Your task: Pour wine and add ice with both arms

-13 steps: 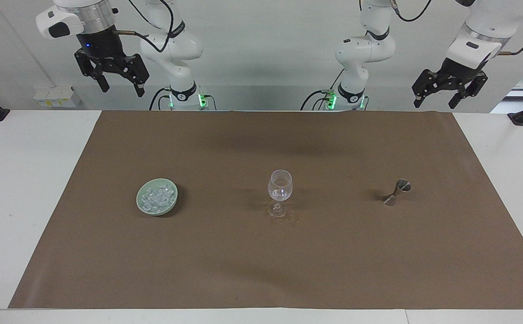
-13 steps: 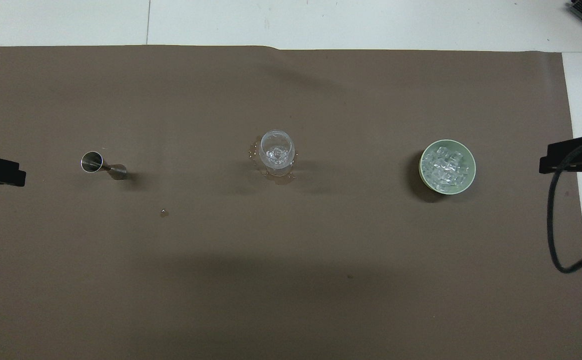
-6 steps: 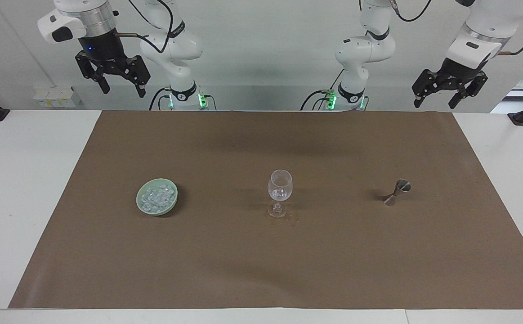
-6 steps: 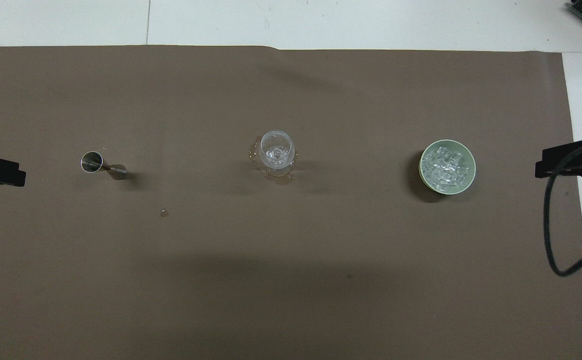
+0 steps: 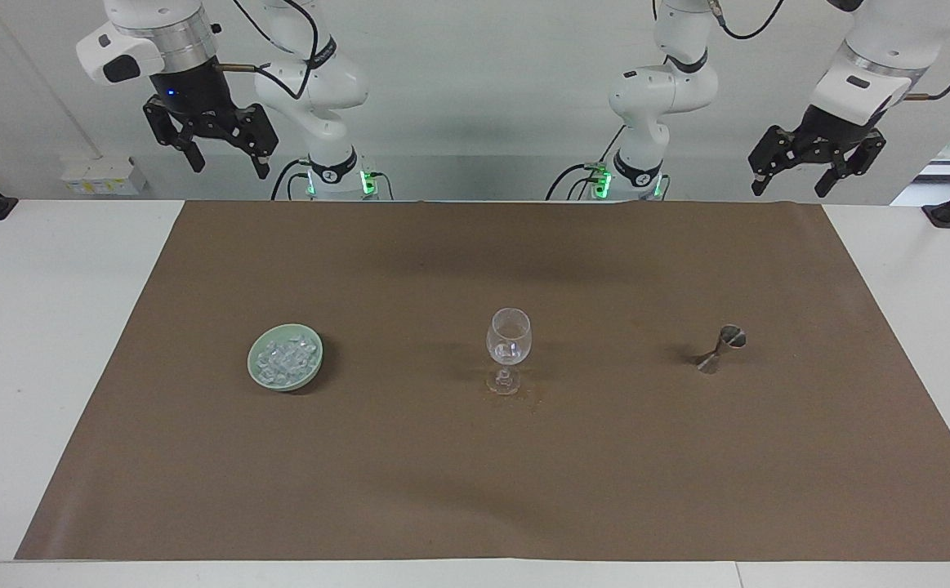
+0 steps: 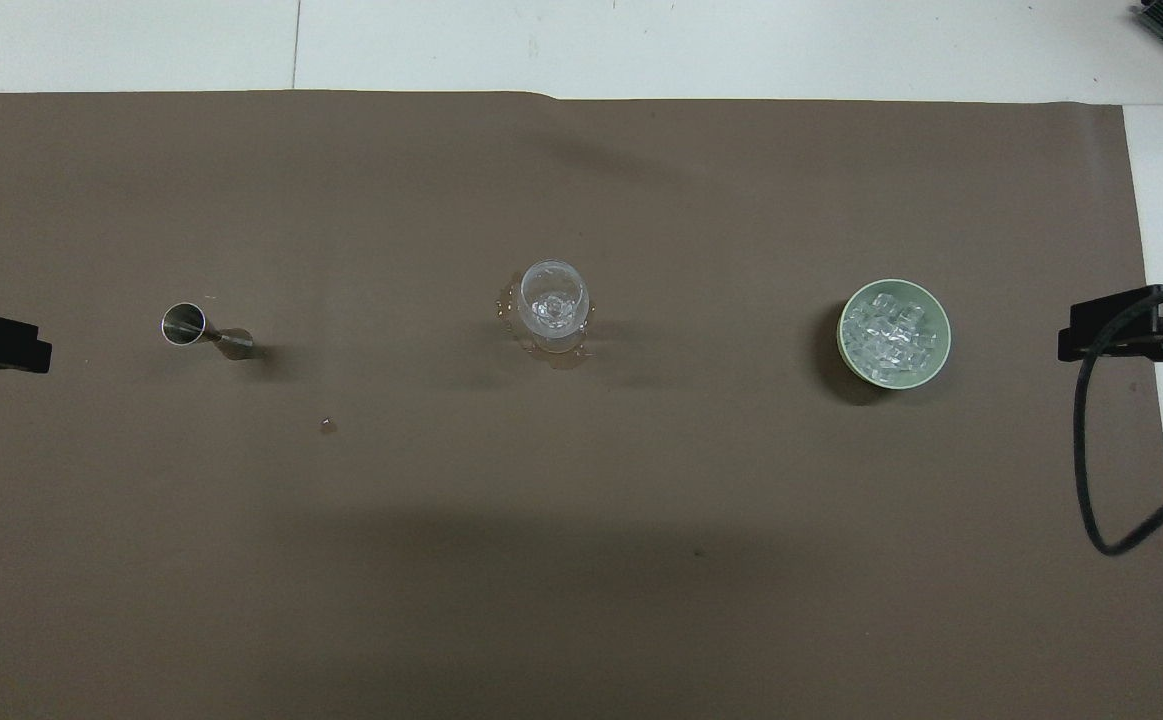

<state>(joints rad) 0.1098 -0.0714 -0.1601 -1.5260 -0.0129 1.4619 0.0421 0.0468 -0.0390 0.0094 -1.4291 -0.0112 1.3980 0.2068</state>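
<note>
Below both raised, spread-fingered pincers, right gripper (image 5: 221, 151) and left gripper (image 5: 805, 167), you see the glass (image 5: 508, 346) not yet holding ice, so plenty appears left.

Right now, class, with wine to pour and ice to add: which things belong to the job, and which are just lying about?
Belongs to the job:
- ice in the green bowl
- wine glass
- metal jigger
- left claw, right claw, both open, raised

Lying about:
- brown mat
- spilled drops

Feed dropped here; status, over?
Both claws, left and right, open, empty, raised. Ice in bowl, none in glass. Nothing obstructing.
</note>
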